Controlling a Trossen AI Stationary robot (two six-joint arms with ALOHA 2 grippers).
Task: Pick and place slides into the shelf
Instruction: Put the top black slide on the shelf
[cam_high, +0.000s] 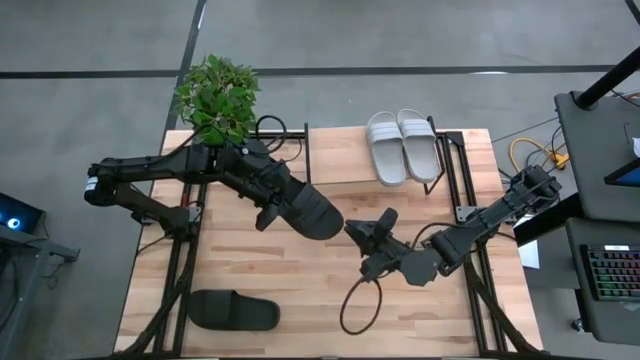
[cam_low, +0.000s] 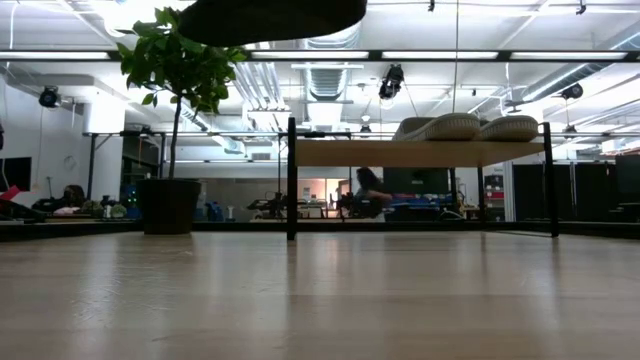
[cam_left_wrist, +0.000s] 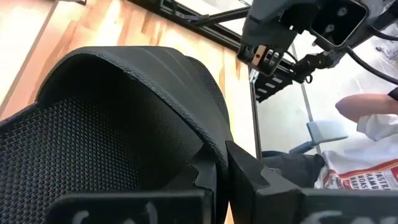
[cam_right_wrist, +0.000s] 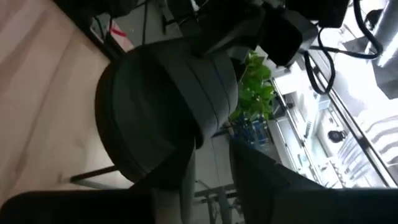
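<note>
- Left tool (cam_high: 278, 203), seen from above, is pinched on a black slide (cam_high: 312, 212) held in the air in front of the shelf (cam_high: 340, 152), over the middle of the worktop (cam_high: 300, 290). Right tool (cam_high: 362, 236) reaches for the toe end of that same slide; whether it grips cannot be told here. Two white slides (cam_high: 402, 146) already lie on the shelf's right half; its left half is bare. A second black slide (cam_high: 232, 311) lies on the worktop, well in front of the shelf. So two are placed and two remain.
- Low view: white slides (cam_low: 468, 127) rest on the shelf plank (cam_low: 400, 152); the lifted black slide (cam_low: 270, 18) hangs above it.
- Left wrist view: left tool's fingers (cam_left_wrist: 245, 171) clamp the black slide's strap edge (cam_left_wrist: 149, 74).
- Right wrist view: right tool's fingers (cam_right_wrist: 180, 180) are partly spread just short of the slide's edge (cam_right_wrist: 168, 112).
</note>
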